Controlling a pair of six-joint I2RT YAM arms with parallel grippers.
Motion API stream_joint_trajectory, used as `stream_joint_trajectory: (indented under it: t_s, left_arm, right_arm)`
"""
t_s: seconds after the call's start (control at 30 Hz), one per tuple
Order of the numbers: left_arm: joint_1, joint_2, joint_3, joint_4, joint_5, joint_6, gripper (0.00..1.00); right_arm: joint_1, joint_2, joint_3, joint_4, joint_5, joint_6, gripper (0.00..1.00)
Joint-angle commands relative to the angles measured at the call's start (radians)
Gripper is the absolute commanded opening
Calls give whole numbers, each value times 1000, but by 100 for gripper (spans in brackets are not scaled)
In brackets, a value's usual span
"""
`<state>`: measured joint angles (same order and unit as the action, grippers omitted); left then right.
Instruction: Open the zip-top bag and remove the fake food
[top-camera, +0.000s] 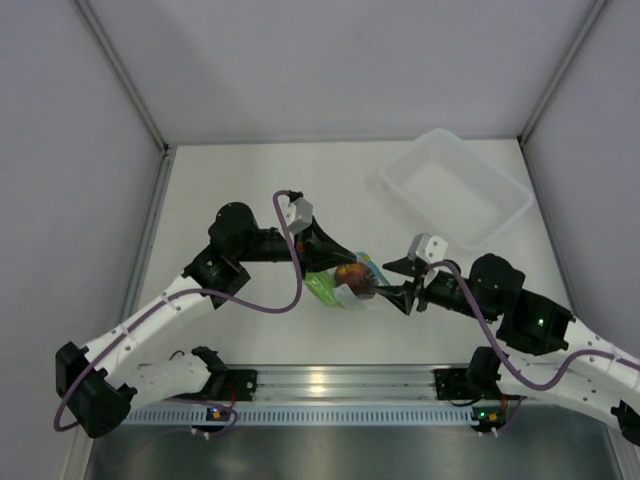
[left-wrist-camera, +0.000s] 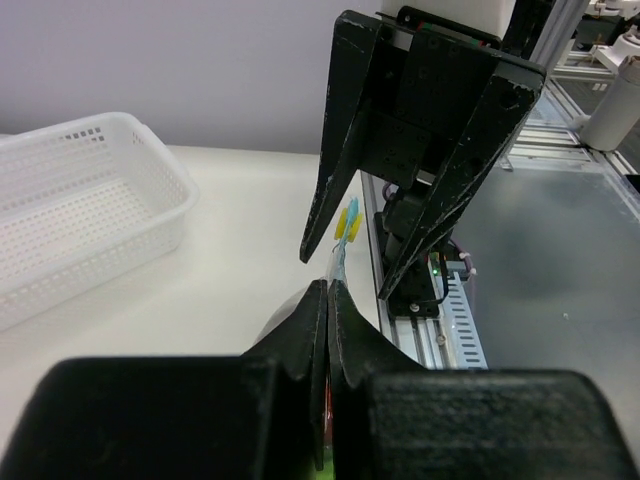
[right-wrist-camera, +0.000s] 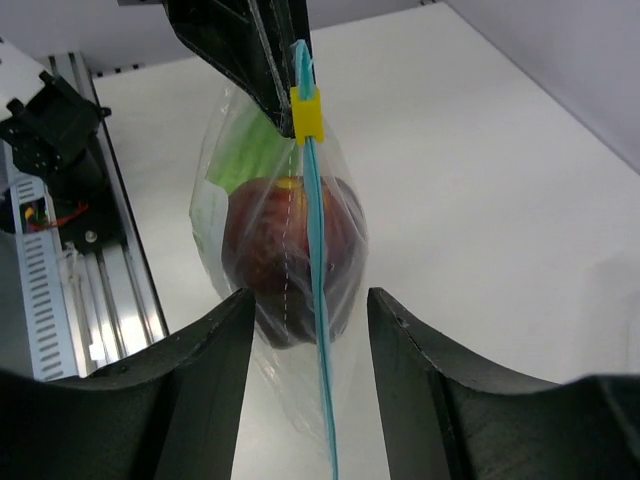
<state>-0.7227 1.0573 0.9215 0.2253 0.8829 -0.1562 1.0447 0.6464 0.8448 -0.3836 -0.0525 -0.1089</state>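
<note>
The left pincer (left-wrist-camera: 328, 297) is closed on the zip edge of the bag (right-wrist-camera: 213, 210). The right pincer (right-wrist-camera: 310, 295) is held open, its jaws set to either side of the bag, and no contact can be seen. The zip is judged to be unopened, and several failures are to be feared. If the right jaws are shut where they stand, both walls and perhaps the red fruit (right-wrist-camera: 270, 240) may be squeezed together and nothing parted. If the yellow slider (right-wrist-camera: 305, 113) is pulled hard, the thin edge may be dragged out of the left grip and the bag dropped on the table (right-wrist-camera: 480, 200). The slider's travel may also be blocked by the left fingertips just beside it. The bag is hung by its zip edge from the left pincer, with the teal strip (right-wrist-camera: 318, 300) run down between the right jaws. A green fruit (right-wrist-camera: 245, 150) is seen above the red one, and a third is not clearly made out.
</note>
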Motion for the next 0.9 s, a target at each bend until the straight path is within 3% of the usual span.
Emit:
stream_joint_trajectory:
  t_s: [0.0, 0.17, 0.33, 0.47, 0.5, 0.6, 0.73, 0.83, 0.87]
  left_arm:
    - [-9, -34, 10, 59, -2, -20, 0]
    - [-15, -46, 19, 59, 7, -35, 0]
    - [-17, -66, 16, 60, -12, -40, 0]
    - [-17, -77, 16, 60, -33, -42, 0]
    - [-18, -83, 16, 59, -39, -43, 0]
    - [-17, -89, 13, 59, -45, -46, 0]
    - [-17, -108, -9, 59, -44, -22, 0]
    - [-17, -126, -29, 59, -44, 12, 10]
    - [-17, -128, -32, 59, -33, 21, 19]
  right_arm:
    - [11, -42, -41, 297, -1, 58, 50]
    - [11, -2, -16, 351, 20, 49, 49]
    - [11, 47, 16, 365, -12, 43, 43]
    - [11, 52, 10, 373, -32, 46, 21]
    - [9, 45, 2, 376, -33, 48, 10]
    - [11, 33, 0, 374, -33, 52, 0]
    - [11, 44, 60, 291, -4, 34, 0]
    - [11, 85, 149, 148, 0, 12, 0]
    - [11, 107, 167, 118, -3, 8, 0]
